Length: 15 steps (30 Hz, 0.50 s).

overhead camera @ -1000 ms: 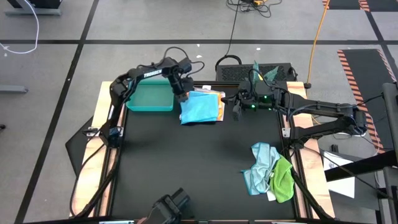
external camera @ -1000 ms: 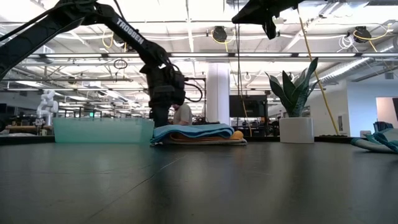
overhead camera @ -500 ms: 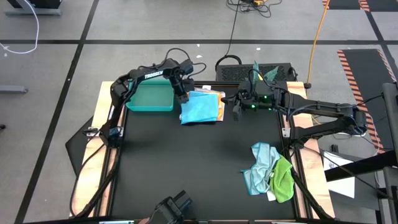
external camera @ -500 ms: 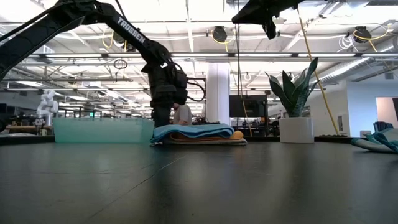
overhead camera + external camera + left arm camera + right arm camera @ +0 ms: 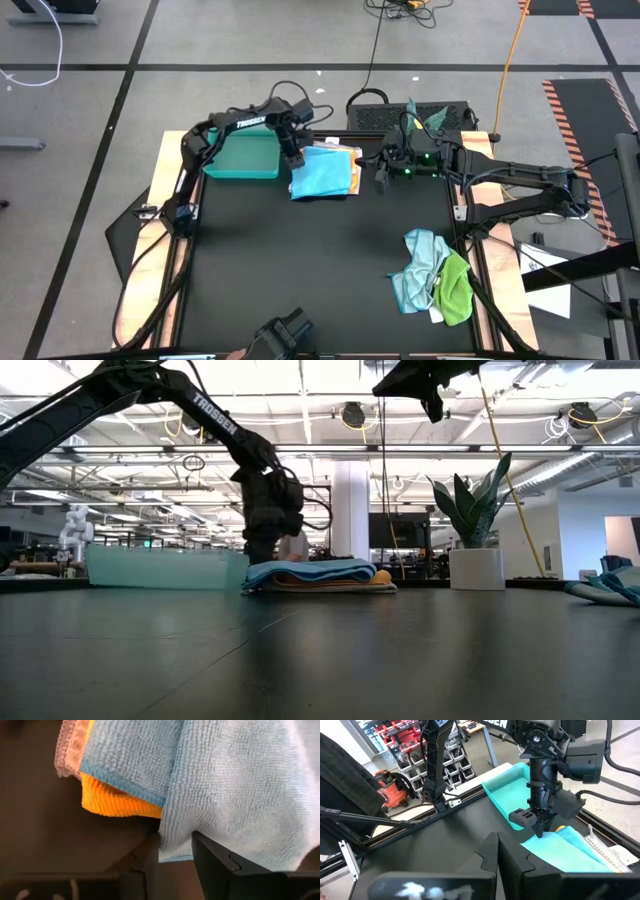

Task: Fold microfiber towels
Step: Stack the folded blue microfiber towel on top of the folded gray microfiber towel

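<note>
Little has shifted since the earlier frames: only the left arm's upper links have crept a touch to the right, while the left claw [image 5: 291,155] stays planted at the corner of the bright blue towel [image 5: 321,176]. That towel lies folded on top of the yellow-orange towel [image 5: 354,177] at the back of the surface [image 5: 300,260], just beside the teal tray [image 5: 240,158]. The wrist view shows the left claw's fingers [image 5: 220,865] partly spread at the blue towel's corner, one dark finger lying over the cloth; whether the corner is pinched between them I cannot tell. The right claw [image 5: 380,181] hangs above the surface just beside the stack, fingers closed together and empty. The pale blue towel [image 5: 420,262] and green towel [image 5: 455,288] lie crumpled together near the right edge, well apart from the stack and not yet folded. The likely trouble, in my judgement, is that a lift or drag from this corner peels the top layer open or pulls the orange cloth askew, since the pile is loose and soft; the tray wall so close could also catch the left claw. Open room lies across the middle and near side of the surface.
</note>
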### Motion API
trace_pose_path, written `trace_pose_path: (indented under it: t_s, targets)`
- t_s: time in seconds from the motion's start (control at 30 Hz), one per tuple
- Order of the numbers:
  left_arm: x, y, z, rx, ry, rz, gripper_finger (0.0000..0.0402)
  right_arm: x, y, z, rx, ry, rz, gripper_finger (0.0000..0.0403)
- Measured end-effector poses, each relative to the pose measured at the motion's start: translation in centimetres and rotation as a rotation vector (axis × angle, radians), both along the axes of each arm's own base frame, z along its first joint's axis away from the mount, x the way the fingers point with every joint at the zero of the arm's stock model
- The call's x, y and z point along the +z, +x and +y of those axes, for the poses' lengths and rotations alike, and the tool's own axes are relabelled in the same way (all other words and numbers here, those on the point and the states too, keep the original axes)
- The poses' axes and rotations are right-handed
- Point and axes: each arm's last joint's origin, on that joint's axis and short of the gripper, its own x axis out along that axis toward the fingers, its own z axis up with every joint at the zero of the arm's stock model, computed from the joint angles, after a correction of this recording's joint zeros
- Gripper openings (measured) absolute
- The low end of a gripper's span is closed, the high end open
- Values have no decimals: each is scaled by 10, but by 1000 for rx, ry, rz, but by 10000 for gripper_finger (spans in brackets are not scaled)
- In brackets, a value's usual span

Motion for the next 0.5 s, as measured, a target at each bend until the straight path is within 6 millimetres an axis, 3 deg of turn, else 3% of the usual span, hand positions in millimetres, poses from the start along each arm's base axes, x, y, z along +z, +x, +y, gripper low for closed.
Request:
trace_pose_path:
  t_s: [0.33, 0.5]
  targets:
    - [-1, 6, -3, -15, 22, -11, 110, 0, 0, 0, 1, -4, 1, 0]
    - [0, 11, -11, -22, 20, -8, 26, 0, 0, 0, 1, -5, 1, 0]
